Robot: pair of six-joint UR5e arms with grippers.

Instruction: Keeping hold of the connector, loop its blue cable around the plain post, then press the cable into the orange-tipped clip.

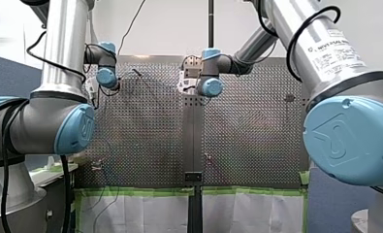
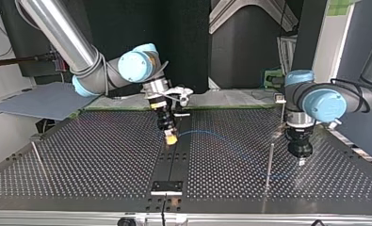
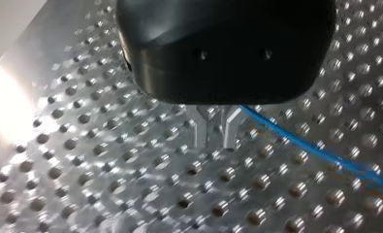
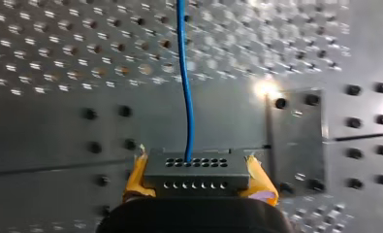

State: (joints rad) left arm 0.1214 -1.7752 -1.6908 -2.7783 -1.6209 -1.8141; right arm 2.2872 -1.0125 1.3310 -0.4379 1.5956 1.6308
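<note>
Blue cable (image 4: 185, 87): cut off at the right wrist view's edge; I lose its far end. Connector (image 4: 194, 170): ends hidden by my right jaws.

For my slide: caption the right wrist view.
Right gripper grips the connector; its blue cable runs ahead over the perforated table.

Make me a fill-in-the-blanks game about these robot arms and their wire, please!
The thin cable plugged into the dark grey holed connector is coloured ____.
My right gripper clamps that connector between two ____ pads.
In the top view the cable arcs over the perforated metal table toward the black gripper on my ____ arm.
Missing words: blue, yellow, left.
</note>
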